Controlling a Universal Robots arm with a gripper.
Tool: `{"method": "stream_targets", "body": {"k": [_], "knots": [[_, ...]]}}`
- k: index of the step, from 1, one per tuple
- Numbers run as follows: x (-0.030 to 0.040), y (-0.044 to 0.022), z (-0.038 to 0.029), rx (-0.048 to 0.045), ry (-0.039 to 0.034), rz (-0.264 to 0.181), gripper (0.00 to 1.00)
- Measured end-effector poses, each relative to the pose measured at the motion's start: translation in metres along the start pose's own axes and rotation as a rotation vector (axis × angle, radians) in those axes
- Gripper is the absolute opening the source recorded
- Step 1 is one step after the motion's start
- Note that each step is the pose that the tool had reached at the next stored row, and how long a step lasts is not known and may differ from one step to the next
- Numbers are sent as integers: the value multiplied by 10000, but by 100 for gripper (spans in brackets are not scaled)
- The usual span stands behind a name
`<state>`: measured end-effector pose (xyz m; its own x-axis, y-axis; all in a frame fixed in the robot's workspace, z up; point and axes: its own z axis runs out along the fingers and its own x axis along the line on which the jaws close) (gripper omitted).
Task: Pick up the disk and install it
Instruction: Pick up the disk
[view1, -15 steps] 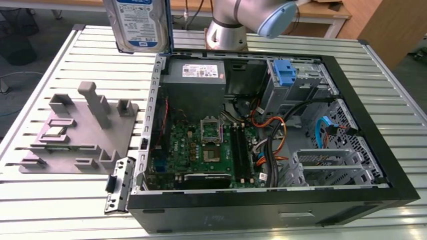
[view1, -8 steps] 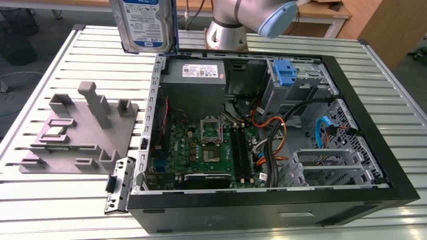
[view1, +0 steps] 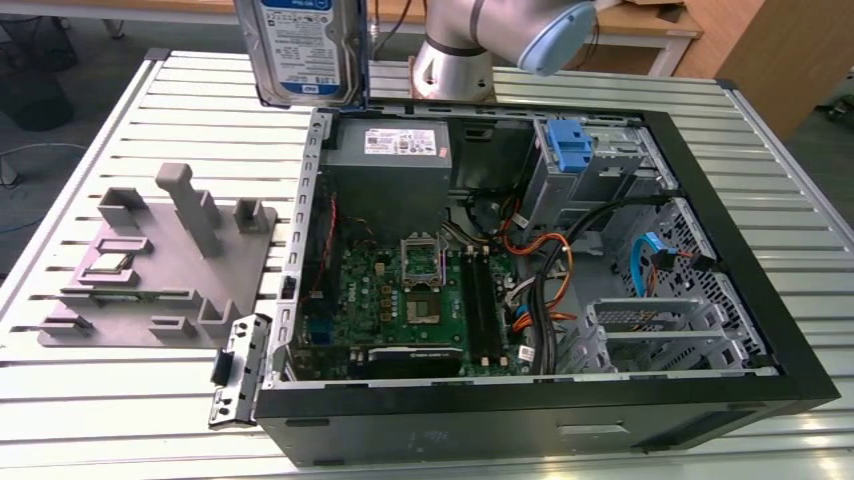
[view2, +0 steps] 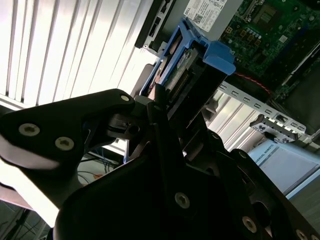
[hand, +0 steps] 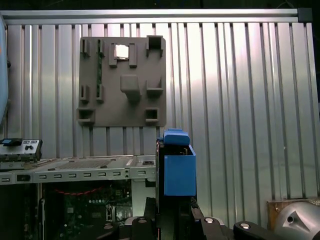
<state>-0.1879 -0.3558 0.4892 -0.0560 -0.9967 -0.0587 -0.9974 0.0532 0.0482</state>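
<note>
The disk (view1: 300, 50) is pinched between the jaws of the gripper (hand: 175, 212). It is held high over the computer case's (view1: 534, 405) far edge, at the exterior view's left.

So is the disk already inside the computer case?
No, in the exterior view the disk is up in the air, outside the computer case.

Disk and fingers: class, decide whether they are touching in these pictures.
Touching. In the second wrist view the black fingers press against both sides of the disk with no gap between them, holding it in the air.
</note>
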Motion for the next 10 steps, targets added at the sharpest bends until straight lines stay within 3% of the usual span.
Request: {"method": "stream_targets", "body": {"k": [10], "knots": [[-9,-158,-7,0,1,0,35]]}}
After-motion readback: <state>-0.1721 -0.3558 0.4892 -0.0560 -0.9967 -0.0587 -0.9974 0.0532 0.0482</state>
